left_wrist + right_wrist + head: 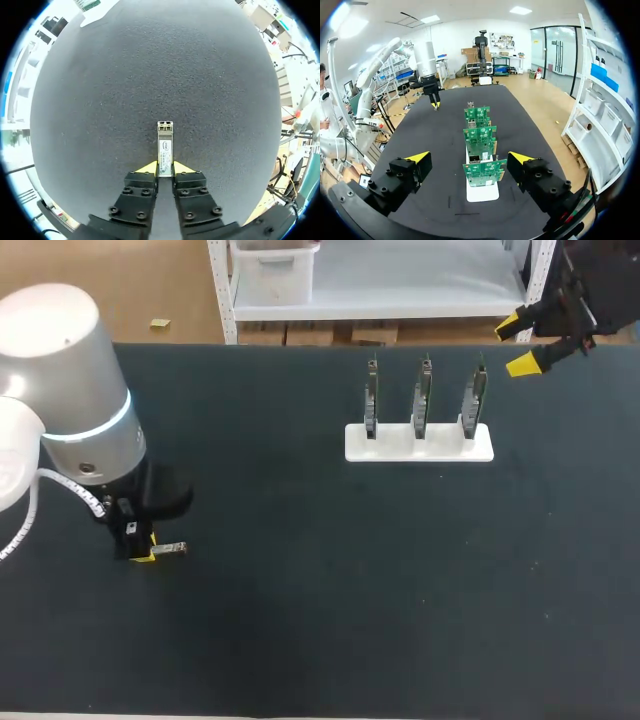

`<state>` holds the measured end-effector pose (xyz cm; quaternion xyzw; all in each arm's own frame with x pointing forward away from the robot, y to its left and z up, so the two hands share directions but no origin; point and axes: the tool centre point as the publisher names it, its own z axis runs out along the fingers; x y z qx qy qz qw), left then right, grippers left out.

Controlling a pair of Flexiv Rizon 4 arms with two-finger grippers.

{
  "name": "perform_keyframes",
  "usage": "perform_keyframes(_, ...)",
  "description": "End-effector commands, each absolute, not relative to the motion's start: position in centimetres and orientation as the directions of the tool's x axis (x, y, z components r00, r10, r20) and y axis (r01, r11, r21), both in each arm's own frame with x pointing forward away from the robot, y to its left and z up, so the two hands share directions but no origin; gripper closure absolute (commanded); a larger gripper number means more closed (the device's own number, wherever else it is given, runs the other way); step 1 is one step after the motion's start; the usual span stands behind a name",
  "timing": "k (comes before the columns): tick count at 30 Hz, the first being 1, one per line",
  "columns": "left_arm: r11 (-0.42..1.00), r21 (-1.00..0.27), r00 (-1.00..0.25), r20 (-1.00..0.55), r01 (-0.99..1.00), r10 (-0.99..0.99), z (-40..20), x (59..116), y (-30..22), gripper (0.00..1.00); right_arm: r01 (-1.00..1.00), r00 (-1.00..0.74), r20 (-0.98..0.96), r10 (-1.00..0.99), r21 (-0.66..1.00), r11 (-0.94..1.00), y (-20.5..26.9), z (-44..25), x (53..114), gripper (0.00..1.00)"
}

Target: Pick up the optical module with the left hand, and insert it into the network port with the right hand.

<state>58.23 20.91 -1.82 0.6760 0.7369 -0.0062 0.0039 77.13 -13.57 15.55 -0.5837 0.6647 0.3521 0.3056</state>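
The optical module (pixel 165 142), a slim silver bar with a white label, lies flat on the black table mat at the left (pixel 172 550). My left gripper (pixel 165 168) stands straight down over its near end, with both yellow fingertips (pixel 148 167) pressed against its sides, so it is shut on the module. In the head view the left gripper (pixel 143 552) sits at the module's left end. My right gripper (pixel 528 345) hangs open and empty above the table's far right, behind the row of three green circuit boards (pixel 481 172). The nearest board carries a metal network port (pixel 475 158).
The three upright boards (pixel 423 398) stand in a white holder (pixel 355 447) at the table's far right of centre. In the right wrist view my left arm (pixel 426 59) shows at the mat's far end, beyond the boards.
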Motion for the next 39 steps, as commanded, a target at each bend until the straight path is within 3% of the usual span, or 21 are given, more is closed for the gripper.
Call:
perform_keyframes(1,0.098,0.003,-0.098,-0.027,0.995,0.995,-1.7,58.7,20.8,1.0,-0.991,-0.132,-0.817,-0.561,0.111,0.072,-13.5,15.6,77.1,0.0)
perform_keyframes(8,0.166,0.09,-0.154,-0.121,0.982,0.981,0.7,61.2,20.1,1.0,-0.991,-0.132,-0.817,-0.561,0.111,0.072,-13.5,15.6,77.1,0.0)
perform_keyframes(17,0.363,0.217,-0.205,-0.524,0.906,0.827,8.7,68.3,16.9,1.0,-0.991,-0.132,-0.817,-0.561,0.111,0.072,-13.5,15.6,77.1,0.0)
perform_keyframes(29,0.387,0.236,-0.009,-0.845,0.891,0.534,17.1,78.5,7.9,1.0,-0.991,-0.132,-0.817,-0.561,0.111,0.072,-13.5,15.6,77.1,0.0)
perform_keyframes(39,0.251,0.29,0.18,-0.906,0.924,0.384,21.9,83.1,-2.2,1.0,-0.991,-0.132,-0.817,-0.561,0.111,0.072,-13.5,15.6,77.1,0.0)
